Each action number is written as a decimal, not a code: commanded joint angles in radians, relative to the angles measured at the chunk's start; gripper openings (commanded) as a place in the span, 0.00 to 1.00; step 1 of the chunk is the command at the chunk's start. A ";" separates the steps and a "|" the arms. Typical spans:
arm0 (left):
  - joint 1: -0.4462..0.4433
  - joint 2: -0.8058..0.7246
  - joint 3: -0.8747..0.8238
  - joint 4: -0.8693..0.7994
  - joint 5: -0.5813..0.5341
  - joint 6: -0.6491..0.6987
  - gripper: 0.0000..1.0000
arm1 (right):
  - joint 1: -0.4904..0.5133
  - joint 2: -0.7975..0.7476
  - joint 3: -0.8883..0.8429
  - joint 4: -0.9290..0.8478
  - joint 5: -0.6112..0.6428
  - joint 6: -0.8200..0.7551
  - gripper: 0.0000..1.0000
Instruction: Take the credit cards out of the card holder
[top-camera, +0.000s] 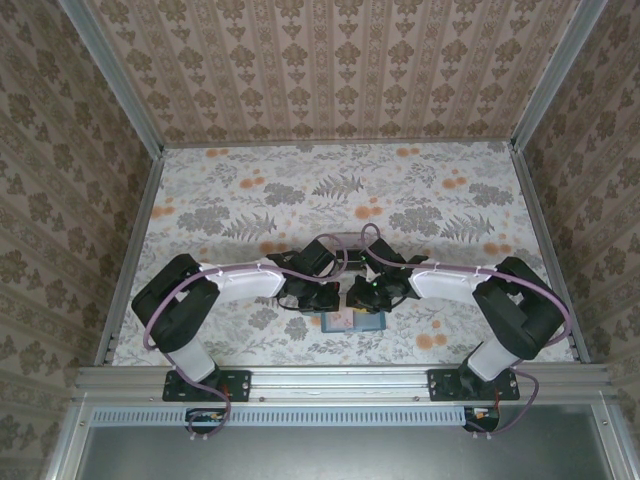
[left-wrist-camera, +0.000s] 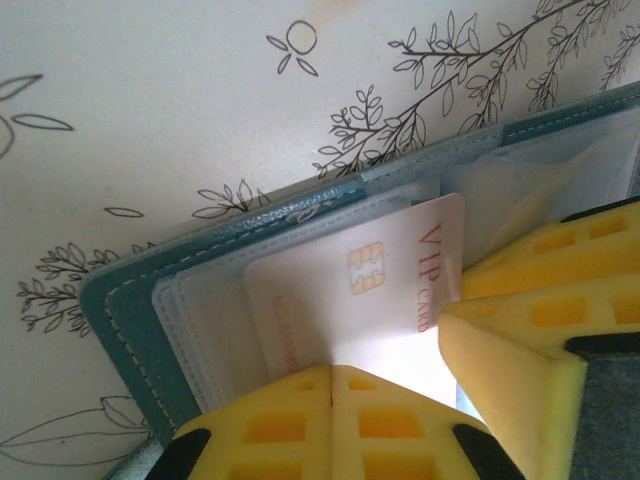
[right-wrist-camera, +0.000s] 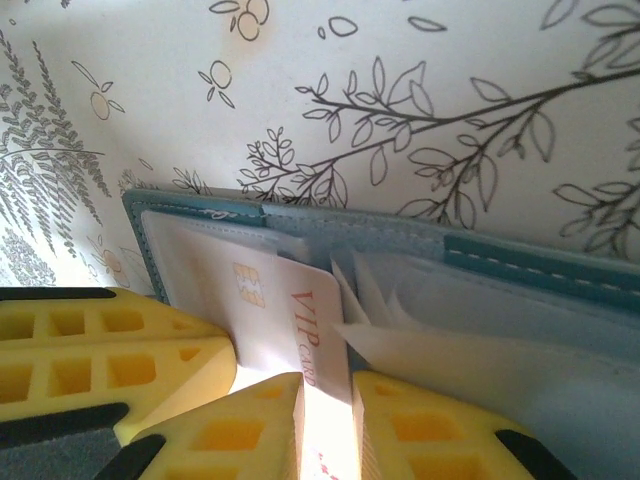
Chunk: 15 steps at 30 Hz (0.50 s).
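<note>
Between the fingers (right-wrist-camera: 250, 430) of my right gripper (right-wrist-camera: 325, 405): a narrow slot, with the pale card (right-wrist-camera: 265, 300) showing in it; clamped or not, I cannot tell. My left gripper (left-wrist-camera: 333, 390) has its fingers together, tips down by the card's near end. The card is pinkish-white with a gold chip and red "VIP CARD", its far end seemingly under a clear sleeve (right-wrist-camera: 450, 340). The card holder (top-camera: 355, 322) lies open, teal with pale stitching, on the flowered table (top-camera: 250, 190) near its front edge, between both arms. Judgement: no card is out yet; extraction is only beginning, and any further cards are unconfirmed.
</note>
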 joint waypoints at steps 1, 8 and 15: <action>-0.009 0.037 -0.007 -0.053 -0.037 0.018 0.00 | 0.004 0.039 -0.025 0.084 -0.068 0.025 0.20; -0.010 0.029 -0.008 -0.055 -0.042 0.017 0.00 | -0.002 -0.002 -0.038 0.083 -0.045 0.025 0.13; -0.010 0.011 -0.002 -0.080 -0.062 0.021 0.00 | -0.015 -0.052 -0.044 0.040 -0.020 0.015 0.06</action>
